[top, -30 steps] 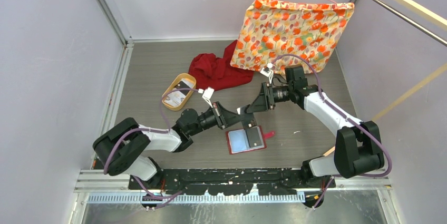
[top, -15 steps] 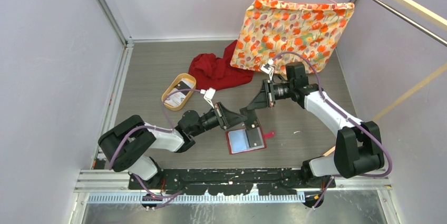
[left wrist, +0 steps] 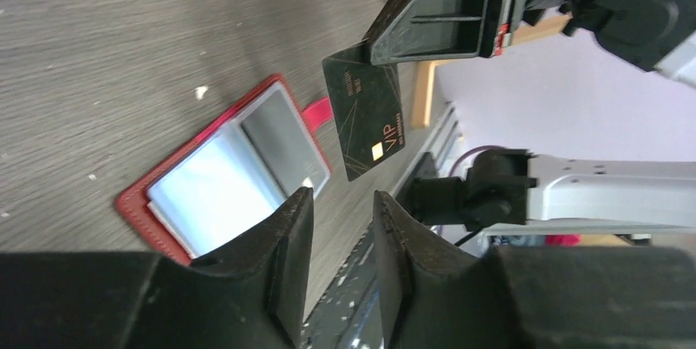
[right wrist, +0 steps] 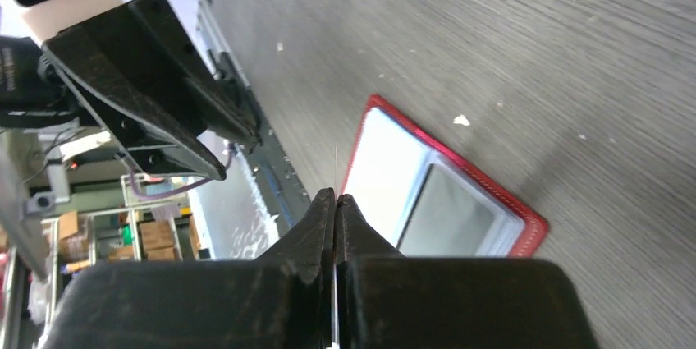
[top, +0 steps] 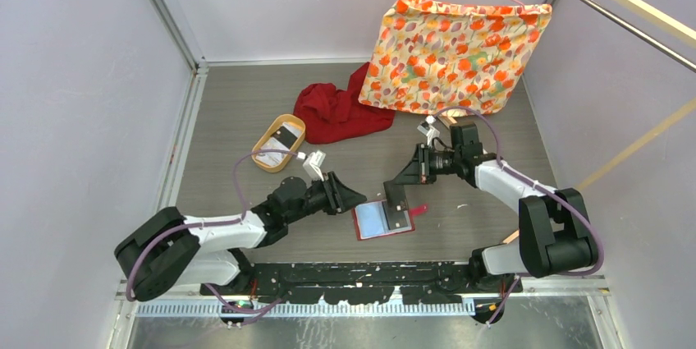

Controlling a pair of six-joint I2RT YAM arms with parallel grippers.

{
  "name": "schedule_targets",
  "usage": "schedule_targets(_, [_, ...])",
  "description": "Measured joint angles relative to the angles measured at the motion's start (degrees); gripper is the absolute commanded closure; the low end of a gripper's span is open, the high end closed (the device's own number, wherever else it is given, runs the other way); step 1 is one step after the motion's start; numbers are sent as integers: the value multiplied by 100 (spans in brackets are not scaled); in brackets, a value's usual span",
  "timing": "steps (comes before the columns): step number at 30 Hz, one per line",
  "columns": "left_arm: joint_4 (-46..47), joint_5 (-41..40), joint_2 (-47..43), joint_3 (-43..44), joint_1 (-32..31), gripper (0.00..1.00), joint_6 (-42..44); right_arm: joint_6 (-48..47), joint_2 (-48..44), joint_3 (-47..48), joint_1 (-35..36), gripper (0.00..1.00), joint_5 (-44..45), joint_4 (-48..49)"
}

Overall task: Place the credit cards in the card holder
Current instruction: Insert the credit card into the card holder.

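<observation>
Grey table (top: 230,111); dark card (left wrist: 361,119) between right fingers (right wrist: 316,226)

Red card holder (top: 373,222) lying open, dark card (top: 397,195) just above

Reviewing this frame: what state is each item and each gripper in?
card holder: open flat on the table, pockets up
right gripper: shut on dark card
dark card: in the air, not yet in the card holder
left gripper: open, empty
tan tray: holding cards
red cloth: crumpled

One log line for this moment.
right gripper: shut on dark card | left gripper: open, empty | wallet: open flat, card not yet in
</observation>
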Motion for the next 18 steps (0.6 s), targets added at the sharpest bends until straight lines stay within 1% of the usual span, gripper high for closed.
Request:
schedule_targets(2, [-57, 17, 164, -7, -2, 78, 24, 208, 31, -173, 59, 99, 330, 212])
schedule_targets(4, [20, 66, 426, -9, -7, 83, 22, 402, 68, -254, 133, 99, 586, 487])
schedule_targets(8, [306, 190, 1180, -20, -63, 86, -79, 612, 136, -356, 315, 99, 944, 887])
schedule_targets(9, [400, 205, 1325, -37, -83, 85, -118, 621, 162, -361, 352, 99, 1027, 931])
schedule_targets(10, [535, 221, 1499, -63, -111, 82, -153, 621, 188, -361, 378, 99, 1078, 964])
schedule_targets(13, [813, 291, 1773, -107, -146, 68, -227, 612, 208, -358, 409, 99, 1106, 1023])
schedule_targets(18, [1550, 590, 2094, -11, -153, 54, -420, 848, 181, -358, 409, 99, 916, 1381])
